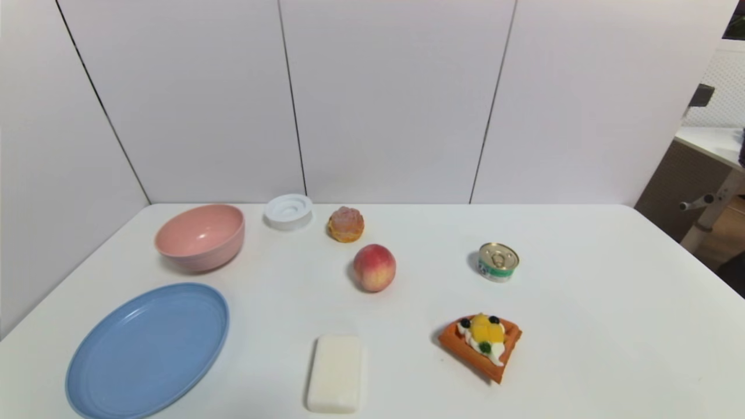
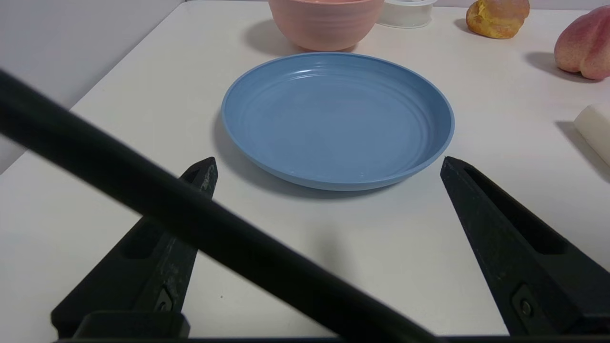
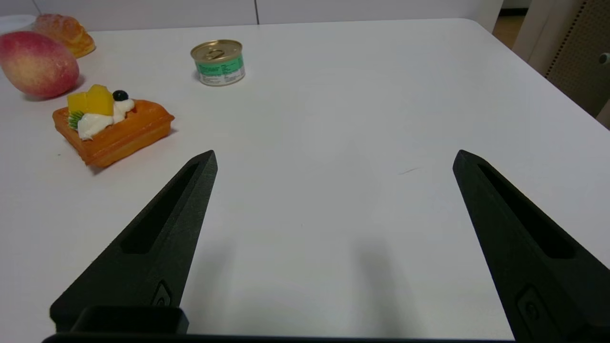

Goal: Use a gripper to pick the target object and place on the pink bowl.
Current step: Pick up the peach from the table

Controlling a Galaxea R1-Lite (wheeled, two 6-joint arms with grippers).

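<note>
Nearest the head camera, a white soap bar (image 1: 334, 373) lies at the desk's near edge, with a blue plate (image 1: 116, 372) toward the near left corner and a waffle slice (image 1: 482, 344) topped with cream and fruit to the right of the bar. Neither arm shows in the head view. The left gripper (image 2: 329, 164) hovers low over the near left part of the desk (image 1: 582, 326), just short of the blue plate's near rim, its two black fingers (image 2: 500, 238) spread wide and holding nothing; a black cable crosses in front of its camera. The right gripper (image 3: 333, 159) hangs over the bare near right part of the desk, equally wide apart and empty. Farther in, the peach (image 1: 374, 267) sits near the middle of the desk, touching nothing, well apart from both grippers: ahead and to the right of the left one, ahead and to the left of the right one, beyond the waffle slice. A small tin can (image 1: 498, 262) stands to the right of the peach. Toward the far edge sit a pastry puff (image 1: 346, 224), a white ring dish (image 1: 288, 211) and, at the far left, the pink bowl (image 1: 174, 253), upright and empty, just beyond the blue plate.
</note>
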